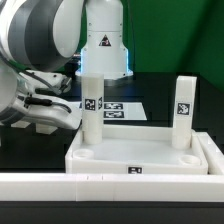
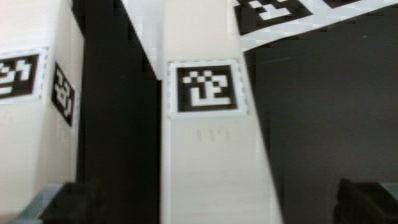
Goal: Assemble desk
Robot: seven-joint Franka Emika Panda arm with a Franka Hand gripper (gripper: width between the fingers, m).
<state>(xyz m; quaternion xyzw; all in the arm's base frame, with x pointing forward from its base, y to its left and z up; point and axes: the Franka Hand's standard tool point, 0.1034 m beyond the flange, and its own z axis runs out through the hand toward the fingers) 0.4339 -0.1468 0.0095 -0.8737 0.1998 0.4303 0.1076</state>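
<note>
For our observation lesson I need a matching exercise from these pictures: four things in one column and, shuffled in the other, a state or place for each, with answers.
Column one
1 gripper
2 desk panel
3 marker board
4 leg on the exterior view's right

Column two
A lies flat behind the panel, carrying only tags
B stands upright at a panel corner
C jaws open
D white, rimmed, with round corner sockets

Pairs: 1-C, 2-D, 3-A, 4-B
</note>
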